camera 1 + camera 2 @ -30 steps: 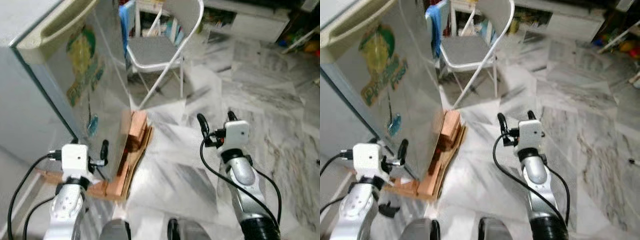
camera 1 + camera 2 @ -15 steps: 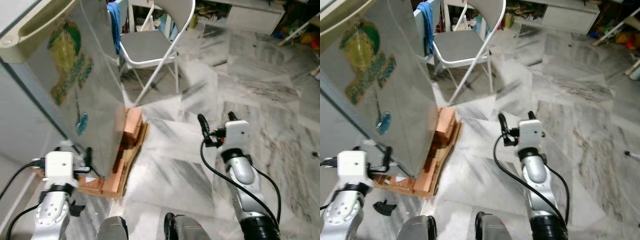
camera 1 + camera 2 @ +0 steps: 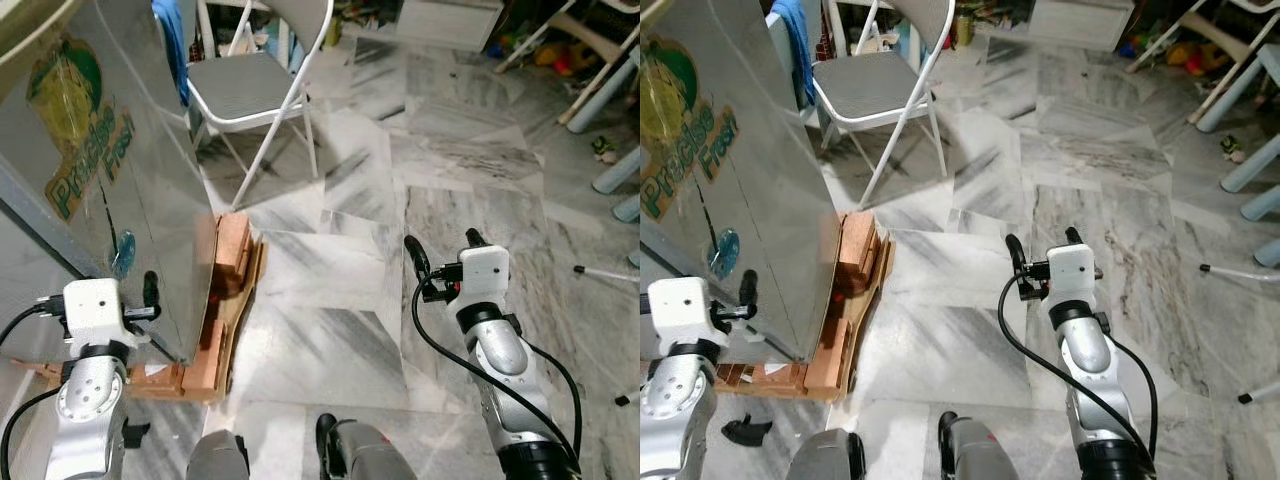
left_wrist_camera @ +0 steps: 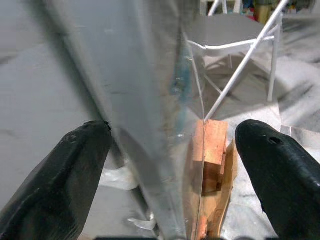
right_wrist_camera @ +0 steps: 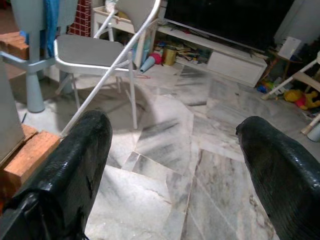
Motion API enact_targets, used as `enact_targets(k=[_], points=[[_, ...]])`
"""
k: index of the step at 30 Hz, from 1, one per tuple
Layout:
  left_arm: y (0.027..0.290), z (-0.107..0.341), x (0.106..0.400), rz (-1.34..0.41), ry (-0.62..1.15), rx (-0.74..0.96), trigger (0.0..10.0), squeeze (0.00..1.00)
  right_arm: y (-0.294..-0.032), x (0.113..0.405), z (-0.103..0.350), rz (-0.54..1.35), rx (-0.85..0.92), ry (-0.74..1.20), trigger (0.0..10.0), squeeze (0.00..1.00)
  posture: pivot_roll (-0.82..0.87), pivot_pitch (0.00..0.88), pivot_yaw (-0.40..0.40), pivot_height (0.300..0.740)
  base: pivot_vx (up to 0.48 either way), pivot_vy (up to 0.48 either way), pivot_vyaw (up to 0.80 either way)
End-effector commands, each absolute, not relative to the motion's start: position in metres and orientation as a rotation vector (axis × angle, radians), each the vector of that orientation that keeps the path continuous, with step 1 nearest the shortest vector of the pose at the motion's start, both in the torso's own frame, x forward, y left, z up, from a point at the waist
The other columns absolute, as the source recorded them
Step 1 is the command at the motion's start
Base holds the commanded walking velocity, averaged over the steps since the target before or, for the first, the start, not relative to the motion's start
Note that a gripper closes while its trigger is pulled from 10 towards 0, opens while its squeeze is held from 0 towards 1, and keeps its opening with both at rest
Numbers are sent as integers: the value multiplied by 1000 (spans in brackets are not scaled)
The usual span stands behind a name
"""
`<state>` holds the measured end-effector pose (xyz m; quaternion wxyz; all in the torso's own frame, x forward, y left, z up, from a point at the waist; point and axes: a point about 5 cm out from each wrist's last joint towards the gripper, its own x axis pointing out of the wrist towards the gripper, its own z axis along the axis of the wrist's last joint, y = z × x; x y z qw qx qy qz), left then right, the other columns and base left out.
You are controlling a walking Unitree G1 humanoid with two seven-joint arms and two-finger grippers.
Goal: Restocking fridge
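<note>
**A:** Steel-grey fridge [image 3: 90, 190] on the robot's left, standing on a wooden pallet [image 3: 225, 300] over the marble floor [image 3: 330, 330]. And the left gripper [image 4: 170, 165] is sitting right at the fridge's near lower corner.

**B:** Fingers spread wide, too. In the left wrist view one black finger [image 4: 60, 175] is on the grey side of the fridge edge and the other is out over the pallet, so that edge is running up between them. Whether either finger is touching the metal, I cannot tell.

**A:** And the right gripper [image 3: 440, 255]?

**B:** Held out over bare floor, fingers parted wide, carrying nothing. A folding chair [image 3: 250, 85] is standing beyond, past the fridge.

**A:** So where are we in the restocking?

**B:** Early, I'd judge. No groceries are in either gripper, and the fridge is looking closed from this angle. My read is that the robot is working at getting the door open, with the left arm lining up on that edge.

**A:** What is the next move asking for?

**B:** Probably a firm purchase on the edge or a handle, then a pull along the door's arc. The risk I'd guess at is smooth metal slipping out from between those fingers.
</note>
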<state>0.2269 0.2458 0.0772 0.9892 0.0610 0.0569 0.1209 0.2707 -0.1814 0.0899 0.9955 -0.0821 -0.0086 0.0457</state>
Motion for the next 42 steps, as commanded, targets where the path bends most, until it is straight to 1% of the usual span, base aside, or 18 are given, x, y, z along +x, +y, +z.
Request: enact_targets(k=[1,8,14,17,22,33,37,42], points=[[246,76,222,242,125,110,10000,0,-177,270,89,115,-166,-6,10000,0,81,146,-75,740,0,480,0],[232,71,215,197,134,112,10000,0,-178,272,89,126,-170,1,10000,0,87,144,-83,740,0,443,0],[220,75,217,138,100,102,10000,0,-178,274,89,128,-171,4,10000,0,89,143,-84,740,0,0,0],[209,81,222,33,75,93,10000,0,-177,273,88,128,-169,8,10000,0,90,148,-83,740,0,0,0],[204,85,225,-24,56,84,10000,0,-177,273,87,124,-166,15,10000,0,92,147,-86,740,0,0,0],[196,86,222,-69,48,74,10000,0,-177,275,85,120,-164,31,10000,0,93,147,-87,740,0,0,-782],[194,86,222,-68,45,68,10000,0,-178,276,85,122,-163,30,10000,0,94,146,-88,740,0,0,-750],[192,85,224,-39,46,82,10000,0,-177,275,84,124,-163,29,10000,0,92,146,-88,740,0,0,-410]])
